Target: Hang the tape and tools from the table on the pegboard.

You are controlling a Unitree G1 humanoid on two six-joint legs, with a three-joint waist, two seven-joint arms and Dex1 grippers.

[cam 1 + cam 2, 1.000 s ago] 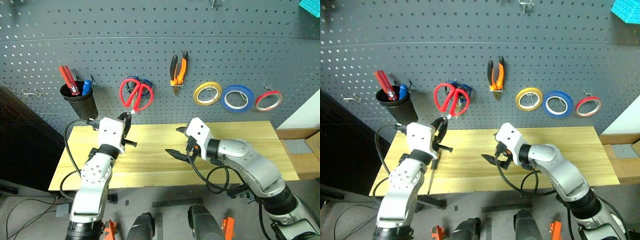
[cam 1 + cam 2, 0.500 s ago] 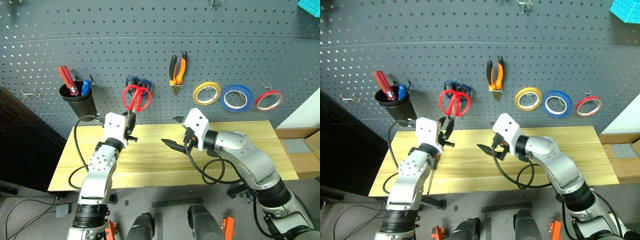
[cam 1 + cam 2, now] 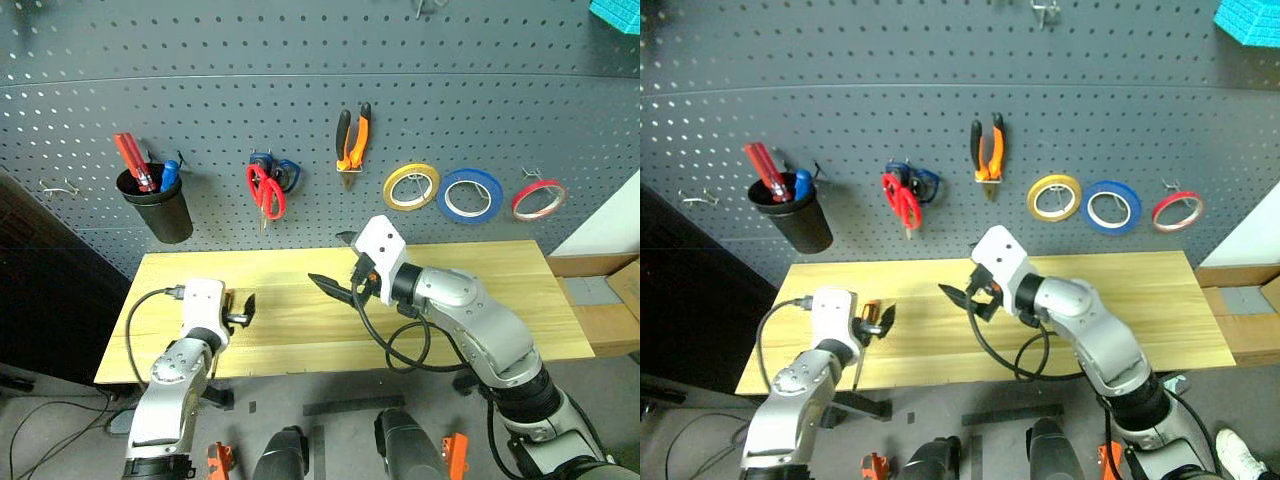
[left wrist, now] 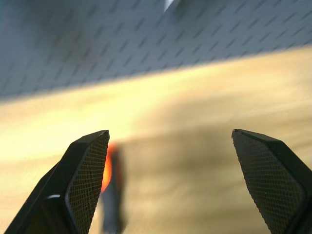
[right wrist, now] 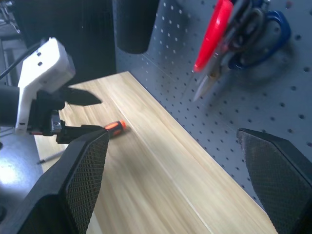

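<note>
The screwdriver (image 3: 864,335) lies on the table (image 3: 500,300) near its left near corner, just beside the left gripper (image 3: 238,309), whose fingers are spread and empty. The red scissors (image 3: 265,190), pliers (image 3: 353,137) and red tape (image 3: 537,199) hang on the pegboard (image 3: 300,60). The right gripper (image 3: 335,268) hovers mid-table, jaws spread.

The two head views looked forward and down from above the arms, well back, sharing the table (image 3: 480,290) and pegboard (image 3: 300,90). The left wrist view looked low along its fingers (image 4: 83,180) over the tabletop toward the board. The right wrist view faced past its fingers (image 5: 85,175) toward the left gripper (image 5: 73,112).
</note>
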